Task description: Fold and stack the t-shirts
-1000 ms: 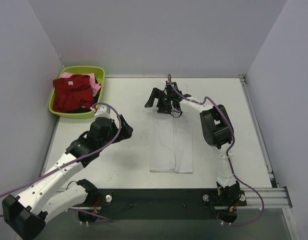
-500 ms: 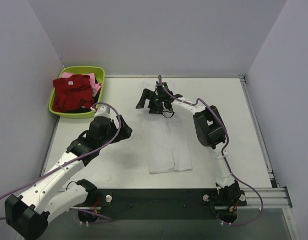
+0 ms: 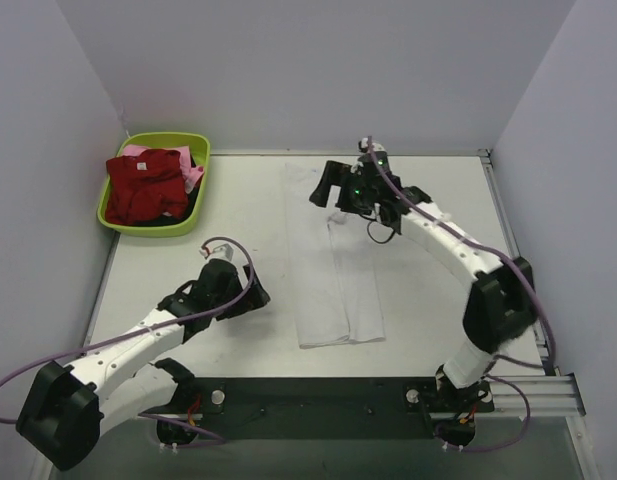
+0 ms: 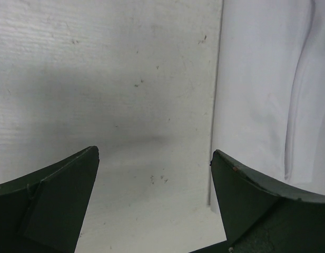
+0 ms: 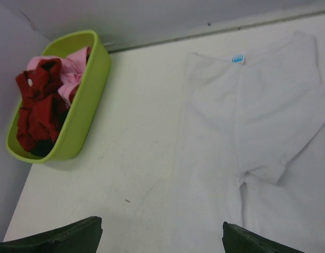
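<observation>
White t-shirt [image 3: 338, 270] lies folded into a long strip mid-table, collar at the far end. Left gripper [image 3: 256, 297] is just beside its near-left edge, jaws wide, empty. Right gripper [image 3: 328, 195] hangs over its far end, jaws spread wide, holding nothing. Dark red shirt [image 3: 143, 188] and pink shirt [image 3: 194, 176] are piled in the green basin [image 3: 201, 190], far left.

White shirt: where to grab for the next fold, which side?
Likely the left edge near the hem, coming in low from the left. The white shirt lies flat as a long strip, and that straight edge sits just ahead of the open left gripper.
</observation>
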Robot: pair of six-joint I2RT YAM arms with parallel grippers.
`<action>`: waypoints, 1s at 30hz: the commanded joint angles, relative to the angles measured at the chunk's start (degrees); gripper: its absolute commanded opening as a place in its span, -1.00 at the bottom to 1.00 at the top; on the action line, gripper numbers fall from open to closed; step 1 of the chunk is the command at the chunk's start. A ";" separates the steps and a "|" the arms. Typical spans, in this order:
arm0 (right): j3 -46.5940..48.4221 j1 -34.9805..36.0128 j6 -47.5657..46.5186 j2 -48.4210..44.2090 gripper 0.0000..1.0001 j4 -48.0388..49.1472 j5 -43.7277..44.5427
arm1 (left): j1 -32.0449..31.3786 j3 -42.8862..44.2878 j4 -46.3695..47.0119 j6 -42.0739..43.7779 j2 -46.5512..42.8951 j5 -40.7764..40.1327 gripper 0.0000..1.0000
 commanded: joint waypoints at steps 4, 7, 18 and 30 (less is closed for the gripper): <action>-21.09 0.82 -4.26 -24.57 1.00 -8.28 12.67 | -13.22 -0.98 9.46 -7.45 5.55 0.32 0.95; -25.06 1.44 -3.99 -30.65 1.00 -13.02 16.35 | -18.13 -0.89 11.49 -10.62 7.22 -0.12 0.89; -37.28 3.37 0.40 -44.90 0.97 -21.03 20.77 | -32.74 0.25 11.93 -21.96 14.69 -8.82 0.79; -42.11 3.90 1.10 -50.62 0.96 -22.00 21.21 | -33.89 3.59 11.93 -28.03 25.86 -11.11 0.51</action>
